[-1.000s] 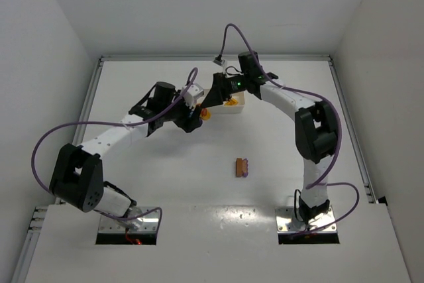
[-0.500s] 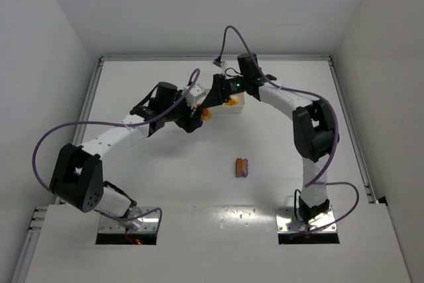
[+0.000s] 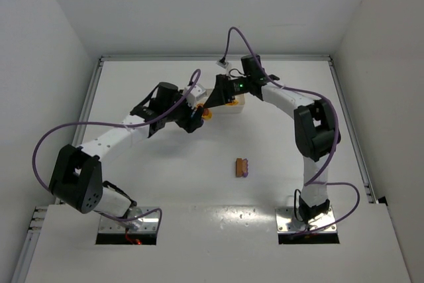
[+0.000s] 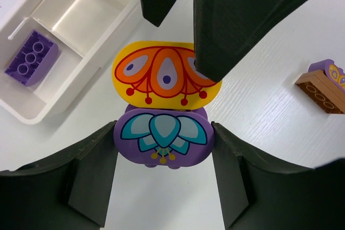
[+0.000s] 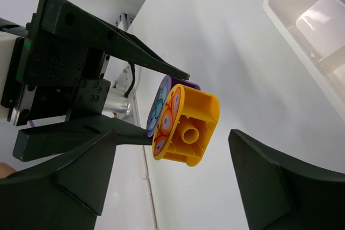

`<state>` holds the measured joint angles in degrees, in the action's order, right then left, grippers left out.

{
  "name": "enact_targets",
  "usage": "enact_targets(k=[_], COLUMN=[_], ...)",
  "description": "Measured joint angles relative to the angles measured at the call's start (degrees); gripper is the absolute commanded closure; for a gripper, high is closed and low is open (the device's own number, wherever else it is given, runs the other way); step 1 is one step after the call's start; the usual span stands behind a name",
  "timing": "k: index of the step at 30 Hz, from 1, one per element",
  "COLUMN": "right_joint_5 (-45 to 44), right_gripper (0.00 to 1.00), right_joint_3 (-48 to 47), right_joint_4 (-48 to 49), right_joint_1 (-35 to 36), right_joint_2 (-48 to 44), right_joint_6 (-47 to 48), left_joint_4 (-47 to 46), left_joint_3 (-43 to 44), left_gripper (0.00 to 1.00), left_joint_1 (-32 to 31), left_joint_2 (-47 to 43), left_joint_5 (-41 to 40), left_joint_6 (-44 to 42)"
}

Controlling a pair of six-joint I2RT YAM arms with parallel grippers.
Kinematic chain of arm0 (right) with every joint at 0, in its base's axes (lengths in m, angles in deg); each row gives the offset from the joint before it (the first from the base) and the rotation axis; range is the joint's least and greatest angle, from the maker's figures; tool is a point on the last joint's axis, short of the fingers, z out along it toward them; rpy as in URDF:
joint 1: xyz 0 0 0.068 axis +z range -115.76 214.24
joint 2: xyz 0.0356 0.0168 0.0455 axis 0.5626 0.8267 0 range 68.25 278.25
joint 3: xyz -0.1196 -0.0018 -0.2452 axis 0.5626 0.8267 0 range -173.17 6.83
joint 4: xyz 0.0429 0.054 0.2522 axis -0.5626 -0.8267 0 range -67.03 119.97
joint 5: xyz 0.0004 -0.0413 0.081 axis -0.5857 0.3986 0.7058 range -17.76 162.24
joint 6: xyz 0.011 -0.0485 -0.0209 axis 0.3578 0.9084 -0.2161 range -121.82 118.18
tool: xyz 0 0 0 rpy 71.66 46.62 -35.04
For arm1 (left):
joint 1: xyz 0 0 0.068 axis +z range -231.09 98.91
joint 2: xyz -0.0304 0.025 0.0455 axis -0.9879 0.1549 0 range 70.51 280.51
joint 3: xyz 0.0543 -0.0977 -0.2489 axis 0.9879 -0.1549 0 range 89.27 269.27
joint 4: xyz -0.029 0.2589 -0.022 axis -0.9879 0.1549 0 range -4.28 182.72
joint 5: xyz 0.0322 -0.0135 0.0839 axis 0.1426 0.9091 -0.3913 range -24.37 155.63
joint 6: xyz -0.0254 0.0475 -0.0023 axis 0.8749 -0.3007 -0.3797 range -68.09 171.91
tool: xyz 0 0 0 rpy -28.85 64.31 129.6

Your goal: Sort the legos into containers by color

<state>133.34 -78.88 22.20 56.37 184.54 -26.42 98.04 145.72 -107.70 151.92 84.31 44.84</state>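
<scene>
My left gripper (image 3: 197, 118) (image 4: 164, 129) is shut on a purple flower-printed lego (image 4: 161, 146) and holds it above the table. An orange-yellow lego (image 4: 161, 74) (image 5: 191, 127) is stuck onto it. My right gripper (image 3: 213, 99) (image 5: 172, 136) is open, with its fingers (image 4: 232, 20) either side of the yellow lego and a gap on each side. The white tray (image 3: 233, 107) (image 4: 86, 12) (image 5: 302, 20) lies just beyond, with a purple lego (image 4: 31, 57) in one end compartment. A brown-red lego with a purple one on it (image 3: 242, 167) (image 4: 322, 84) lies on the table.
The white table has raised rails along its left (image 3: 89, 104), far and right (image 3: 348, 124) edges. White walls close in on three sides. Both arms meet over the table's far middle, beside the tray.
My right wrist has shifted slightly to the right. My left gripper and the joined legos have stayed in place.
</scene>
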Motion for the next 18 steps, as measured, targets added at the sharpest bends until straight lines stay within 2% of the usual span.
enact_targets(k=[1,5,6,7,10,13,14,17,18], right_joint_5=[-0.04,0.17,0.39,0.63,0.66,0.68,0.55,-0.28,-0.5], right_gripper=[0.2,0.2,0.23,0.3,0.33,0.49,0.67,1.0,1.0], right_joint_3=[0.0,0.15,0.28,0.42,0.55,0.55,0.55,0.59,0.59], right_joint_4=[-0.07,-0.02,-0.02,-0.02,-0.02,0.07,0.2,0.13,-0.02], right_joint_1=[0.0,0.35,0.46,0.66,1.2,1.27,1.27,1.09,1.09], right_joint_2=[0.0,0.0,0.0,0.0,0.07,0.17,0.37,1.07,1.22], right_joint_6=[0.15,0.26,0.28,0.37,0.44,0.5,0.57,-0.94,-1.57], left_joint_4=[0.02,0.0,0.02,0.0,0.13,0.15,0.31,0.85,1.05], left_joint_3=[0.0,0.22,0.33,0.46,0.94,1.36,1.53,1.66,1.66], left_gripper=[0.79,0.79,0.79,0.79,0.79,0.79,0.79,0.79,0.79], left_joint_1=[0.0,0.0,0.0,0.0,0.0,0.0,0.0,-0.07,-0.11], left_joint_2=[-0.11,-0.2,-0.2,-0.2,-0.22,-0.24,-0.24,-0.26,-0.26], left_joint_5=[-0.09,-0.28,-0.31,-0.35,-0.5,-0.55,-0.59,-1.49,-1.7], left_joint_6=[0.0,0.02,0.02,0.02,0.02,0.0,0.02,-0.68,-0.87])
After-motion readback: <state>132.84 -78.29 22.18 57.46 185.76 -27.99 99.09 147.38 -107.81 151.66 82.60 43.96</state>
